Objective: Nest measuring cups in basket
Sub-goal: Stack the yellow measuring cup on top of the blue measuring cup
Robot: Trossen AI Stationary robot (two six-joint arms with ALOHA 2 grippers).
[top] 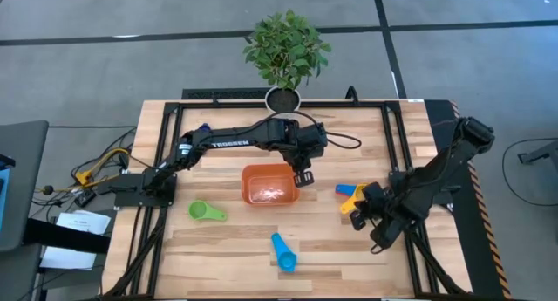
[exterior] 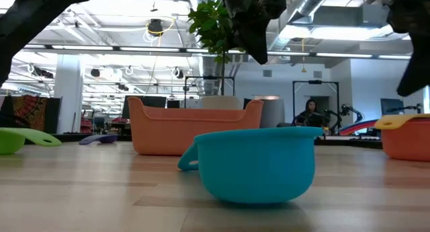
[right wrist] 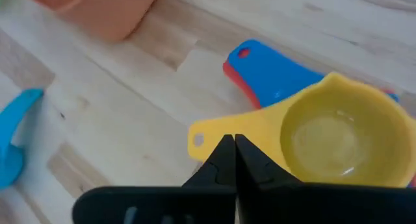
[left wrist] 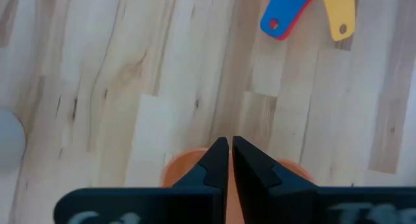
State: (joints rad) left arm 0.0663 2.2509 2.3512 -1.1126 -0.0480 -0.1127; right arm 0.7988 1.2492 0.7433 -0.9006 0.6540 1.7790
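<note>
The orange basket point(top: 268, 184) stands mid-table. My left gripper point(top: 302, 174) hangs shut over its right rim point(left wrist: 185, 169), holding nothing. To the right, a yellow cup point(right wrist: 338, 136) sits on the blue cup point(right wrist: 273, 71) and the red cup point(right wrist: 235, 78), whose handles stick out beneath it. My right gripper point(right wrist: 233, 149) is shut just above the yellow cup's handle point(right wrist: 218, 130); in the low view it stays clear of the stack point(exterior: 406, 134). A green cup point(top: 207, 211) and a light blue cup point(top: 283, 250) rest on the table.
A white plant pot point(top: 283, 98) stands at the far edge behind the basket. A dark blue cup point(top: 202, 127) lies far left beside the left arm. Black frame rails run along the table's sides. The light blue cup lies between the basket and the near edge.
</note>
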